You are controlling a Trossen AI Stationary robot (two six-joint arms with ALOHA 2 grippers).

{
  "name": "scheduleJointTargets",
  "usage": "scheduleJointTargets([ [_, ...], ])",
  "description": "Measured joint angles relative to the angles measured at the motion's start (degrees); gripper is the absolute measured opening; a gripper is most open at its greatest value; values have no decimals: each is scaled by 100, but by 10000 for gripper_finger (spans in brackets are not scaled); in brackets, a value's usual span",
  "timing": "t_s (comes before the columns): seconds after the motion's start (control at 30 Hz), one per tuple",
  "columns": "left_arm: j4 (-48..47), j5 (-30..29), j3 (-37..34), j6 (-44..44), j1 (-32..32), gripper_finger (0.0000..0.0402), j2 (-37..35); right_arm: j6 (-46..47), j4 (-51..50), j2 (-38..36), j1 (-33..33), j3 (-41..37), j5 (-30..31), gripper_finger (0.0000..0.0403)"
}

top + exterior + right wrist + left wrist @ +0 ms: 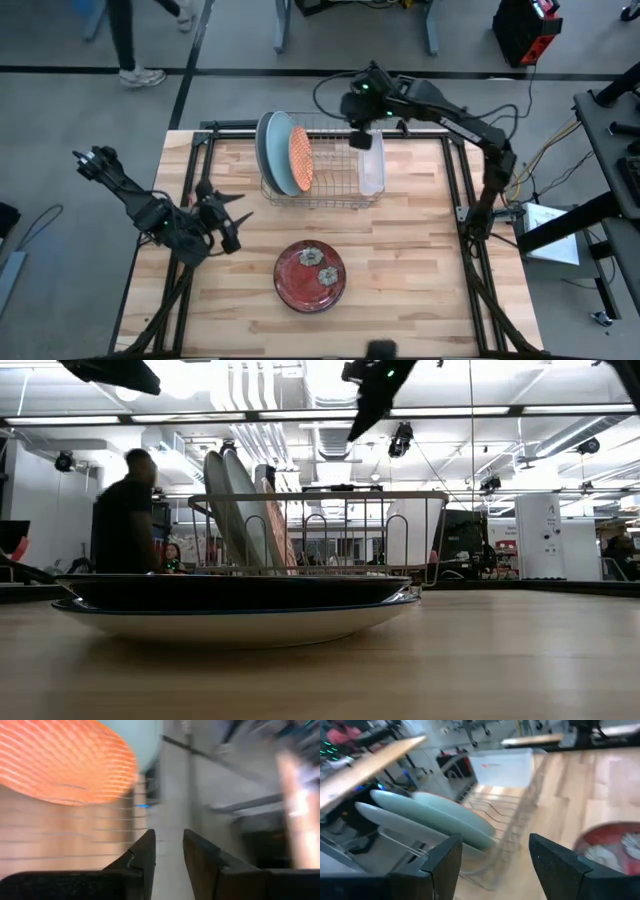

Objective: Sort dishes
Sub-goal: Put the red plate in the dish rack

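Three plates already stand in the wire rack at upper centre: grey plate, pale blue plate, orange-and-white plate. The dark red plate, stacked with another at lower centre, looks next. The left gripper, fingers spread, hangs just left of it, apart. It needs a rim grasp. The right gripper, fingers narrowly parted and empty, hovers over the rack.
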Motion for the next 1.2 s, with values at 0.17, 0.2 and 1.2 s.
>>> scheduleJointTargets([
  [0.17,159,375,0,-136,2,220,500,2006,-254,-627,219,-968,-261,51],
  [0.2,222,432,-2,-138,0,220,610,2173,-245,-783,319,-1252,-282,45],
  [1.2,2177,2955,0,836,-508,181,3306,9374,5735,-1715,4763,-7461,589,17],
])
